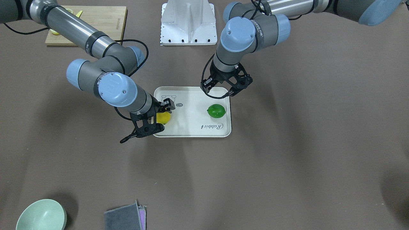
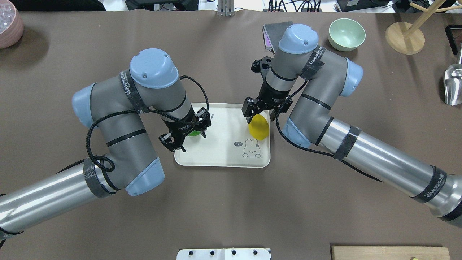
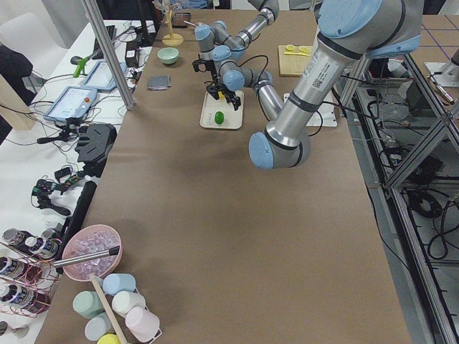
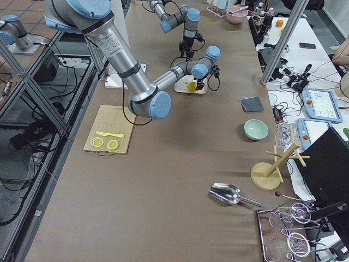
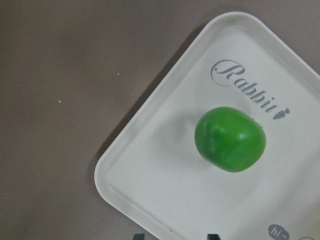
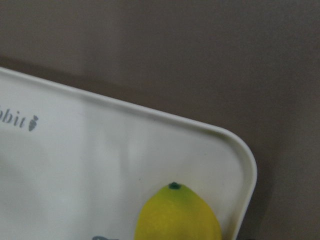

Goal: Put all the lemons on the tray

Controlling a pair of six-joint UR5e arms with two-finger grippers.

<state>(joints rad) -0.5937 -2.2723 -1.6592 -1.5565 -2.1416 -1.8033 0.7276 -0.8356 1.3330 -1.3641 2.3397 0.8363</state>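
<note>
The cream tray lies at the table's middle. The green lemon rests on it near the "Rabbit" script. In the overhead view only a sliver of it shows. My left gripper hovers above it, open and empty. The yellow lemon lies on the tray by the bear drawing. My right gripper stands over it with its jaws apart, not clamping it.
A wooden cutting board with lemon slices lies near the robot's right. A green bowl, a grey cloth, a wooden stand and a metal scoop are at the far right. A pink bowl is at the far left.
</note>
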